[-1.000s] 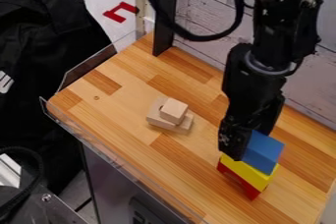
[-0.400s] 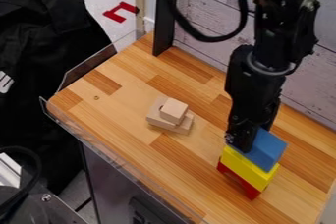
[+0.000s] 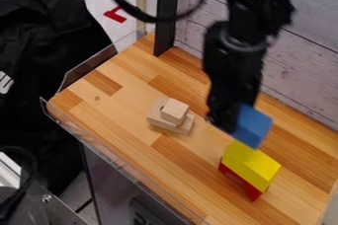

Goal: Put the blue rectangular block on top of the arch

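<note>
Pincer point(image 3: 230, 120) gripping the blue rectangular block point(image 3: 253, 127), the arm hung near the yellow block point(image 3: 251, 166); whether the two blocks touched could not be told. The yellow block sat on the red arch point(image 3: 253, 192), upon the worktop point(image 3: 129, 103). Grasping looked done; aligning, setting down and letting go seemed left.

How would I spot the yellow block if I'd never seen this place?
Find the wooden counter, then look toward its lower right in the camera view. There, the yellow block lies on a red piece; its color sets it apart from that and from the blue block at the gripper.
</note>
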`<state>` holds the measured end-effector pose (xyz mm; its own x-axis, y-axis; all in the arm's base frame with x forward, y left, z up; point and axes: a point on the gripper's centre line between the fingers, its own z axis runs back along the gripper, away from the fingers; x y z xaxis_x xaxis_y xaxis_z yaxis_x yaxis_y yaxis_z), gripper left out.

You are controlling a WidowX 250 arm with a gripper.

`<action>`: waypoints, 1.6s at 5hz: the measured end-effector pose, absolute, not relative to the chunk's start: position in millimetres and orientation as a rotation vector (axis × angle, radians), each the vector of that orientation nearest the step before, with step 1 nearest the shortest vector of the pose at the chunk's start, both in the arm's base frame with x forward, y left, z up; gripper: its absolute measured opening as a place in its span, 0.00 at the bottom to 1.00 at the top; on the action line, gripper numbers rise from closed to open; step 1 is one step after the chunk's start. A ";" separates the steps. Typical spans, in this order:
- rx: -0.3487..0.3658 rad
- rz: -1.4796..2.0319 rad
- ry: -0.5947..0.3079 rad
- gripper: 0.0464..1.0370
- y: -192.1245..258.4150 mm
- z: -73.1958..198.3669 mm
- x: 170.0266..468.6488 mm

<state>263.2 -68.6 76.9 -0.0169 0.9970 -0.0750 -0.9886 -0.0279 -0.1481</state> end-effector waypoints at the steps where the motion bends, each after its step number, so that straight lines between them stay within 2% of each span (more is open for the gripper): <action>1: -0.225 1.687 -0.073 0.52 -43.4 82.2 269.9; 2: -0.236 1.730 -0.062 0.52 -22.8 80.1 273.8; 5: -0.130 1.676 0.022 0.52 19.5 49.3 276.4; 8: -0.098 1.669 0.056 0.52 22.9 35.1 277.9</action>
<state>277.9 22.9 35.1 -0.0978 0.9904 -0.0973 -0.9947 -0.1004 -0.0216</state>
